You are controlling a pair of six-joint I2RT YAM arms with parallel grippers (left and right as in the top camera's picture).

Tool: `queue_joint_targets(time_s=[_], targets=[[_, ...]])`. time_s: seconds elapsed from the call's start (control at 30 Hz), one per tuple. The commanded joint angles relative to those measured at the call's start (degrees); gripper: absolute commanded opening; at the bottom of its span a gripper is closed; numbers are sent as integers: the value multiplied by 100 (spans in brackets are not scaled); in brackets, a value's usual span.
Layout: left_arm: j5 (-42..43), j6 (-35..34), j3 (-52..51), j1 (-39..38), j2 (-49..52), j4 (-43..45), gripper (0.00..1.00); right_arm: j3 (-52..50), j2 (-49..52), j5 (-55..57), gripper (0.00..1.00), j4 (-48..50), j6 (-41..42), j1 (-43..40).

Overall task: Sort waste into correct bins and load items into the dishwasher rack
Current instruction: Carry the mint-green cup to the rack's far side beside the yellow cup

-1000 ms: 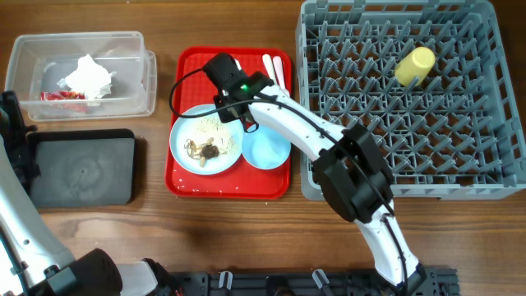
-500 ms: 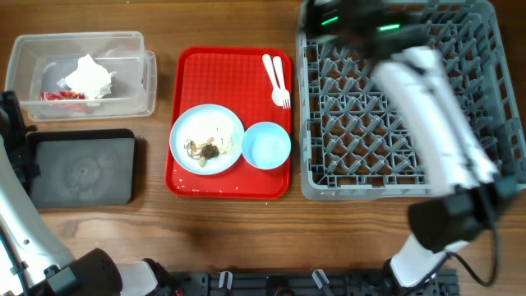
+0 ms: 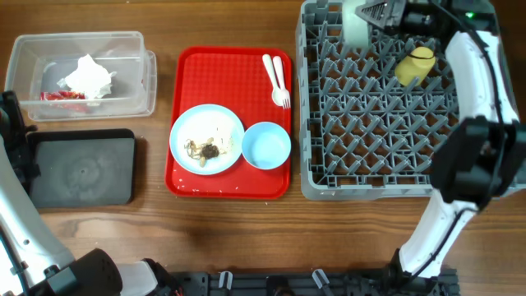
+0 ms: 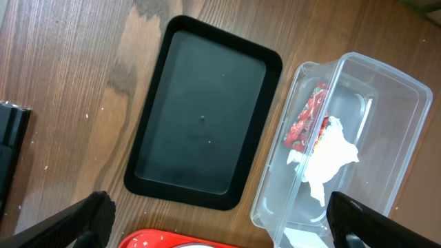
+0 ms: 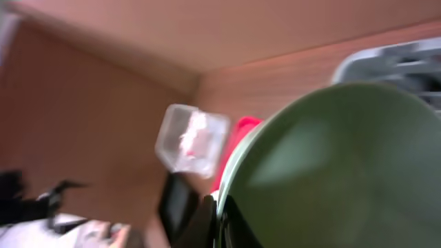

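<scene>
My right gripper is shut on the rim of the pale green bowl, which fills the blurred right wrist view. Overhead, this bowl hangs over the far left corner of the dishwasher rack, beside the yellow cup lying in the rack. The pale blue plate carries brown scraps and sits by the blue bowl. Fork and spoon lie on the red tray. My left gripper is open above the black tray and the clear tub, which holds napkin and wrapper.
The red serving tray lies mid-table between the tub and the rack. The black tray sits at the near left. My left arm stands along the left edge. My right arm reaches over the rack's right side.
My right arm swung from the red tray across to the rack's far left corner, carrying the green bowl. The left arm stayed still and open.
</scene>
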Motion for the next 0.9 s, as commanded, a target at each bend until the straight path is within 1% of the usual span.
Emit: queue_joint_targets(time_s=[0.0,0.07,0.2,0.37,0.53,0.63,0.77,0.8,0.87], targets=[[-33,-98,-11,26,24,-9,100,-13,354,-1222,4,511,811,-24],[-35,-98,-11,26,24,-7,100,-13,485,-1222,4,745,1051,-24],[-33,-98,-11,26,24,-7,100,-13,560,-1222,4,931,1211,-24],[-35,-98,-11,26,24,-7,100,-13,560,-1333,4,894,1239,-24],[-33,-96,-11,26,24,-7,100,-13,560,-1375,4,841,1543,-13],[-33,-96,-11,26,24,-9,100,-15,568,-1198,4,361,1497,50],[-33,-98,-11,26,24,-7,100,-20,581,90,4,-588,1462,129],[-33,-96,-11,26,24,-7,100,-17,581,337,4,-695,1373,127],[-35,-96,-11,26,24,-7,100,-17,581,415,4,-715,1185,122]])
